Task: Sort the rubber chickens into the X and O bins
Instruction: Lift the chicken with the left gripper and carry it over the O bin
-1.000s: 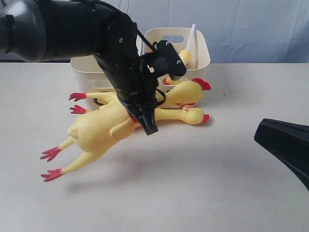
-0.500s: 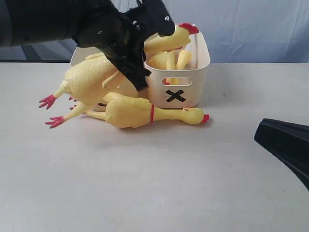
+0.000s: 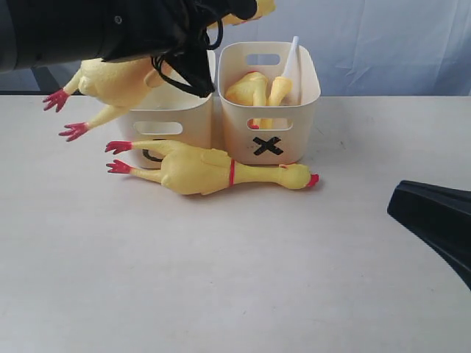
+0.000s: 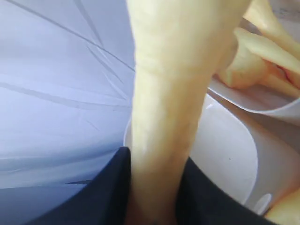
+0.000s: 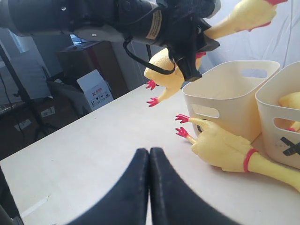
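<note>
Rubber chickens: yellow, soft-looking moulded toys, faintly dimpled on the body, with red feet, combs and neck bands.
Raised chicken: long, plump body tapering to a thin neck; held in the air above the O bin, red feet hanging out past that bin's outer side, head cut off by the top of the exterior view.
Left gripper: black fingers clamped on either side of the raised chicken's neck.
Lying chicken: long, flat on the table just in front of both bins; head with red comb below the X, feet stretched the other way.
Short chickens: smooth and rounded, piled inside the X bin.
White tube: slim, leaning in the X bin's back corner, rising above the rim.
X bin: cream plastic tub, rounded corners, slot handle, black X on the front.
O bin: matching tub, right against the X bin; its black mark mostly hidden behind the lying chicken.
Right gripper: black tapered fingers pressed together, holding nothing, high over the table, well apart from the bins.
Table: matt off-white top.
Backdrop: creased pale blue cloth.
</note>
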Action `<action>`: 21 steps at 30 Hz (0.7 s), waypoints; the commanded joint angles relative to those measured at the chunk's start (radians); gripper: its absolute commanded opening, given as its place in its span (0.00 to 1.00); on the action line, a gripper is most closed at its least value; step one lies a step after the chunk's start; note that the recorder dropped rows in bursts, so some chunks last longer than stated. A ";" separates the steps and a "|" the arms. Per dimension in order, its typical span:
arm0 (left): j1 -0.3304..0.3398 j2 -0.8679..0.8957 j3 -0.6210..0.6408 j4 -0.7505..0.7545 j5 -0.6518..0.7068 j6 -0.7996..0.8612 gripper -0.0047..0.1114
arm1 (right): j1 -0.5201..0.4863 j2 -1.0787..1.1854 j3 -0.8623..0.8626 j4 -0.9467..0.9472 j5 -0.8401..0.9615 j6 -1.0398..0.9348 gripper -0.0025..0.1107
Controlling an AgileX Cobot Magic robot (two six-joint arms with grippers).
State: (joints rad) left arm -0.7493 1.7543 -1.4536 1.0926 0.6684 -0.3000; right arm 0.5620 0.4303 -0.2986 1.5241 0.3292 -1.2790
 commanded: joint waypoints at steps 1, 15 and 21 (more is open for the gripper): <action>0.001 -0.014 -0.010 0.191 -0.023 -0.176 0.04 | -0.004 -0.007 0.006 0.002 0.000 -0.003 0.02; 0.001 -0.014 0.000 0.652 -0.093 -0.669 0.04 | -0.004 -0.007 0.006 0.002 0.000 -0.003 0.02; 0.001 0.004 0.017 0.652 -0.112 -0.714 0.04 | -0.004 -0.007 0.006 0.002 0.000 -0.003 0.02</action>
State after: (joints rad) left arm -0.7493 1.7543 -1.4432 1.7218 0.5567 -0.9941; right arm 0.5620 0.4303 -0.2986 1.5241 0.3292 -1.2790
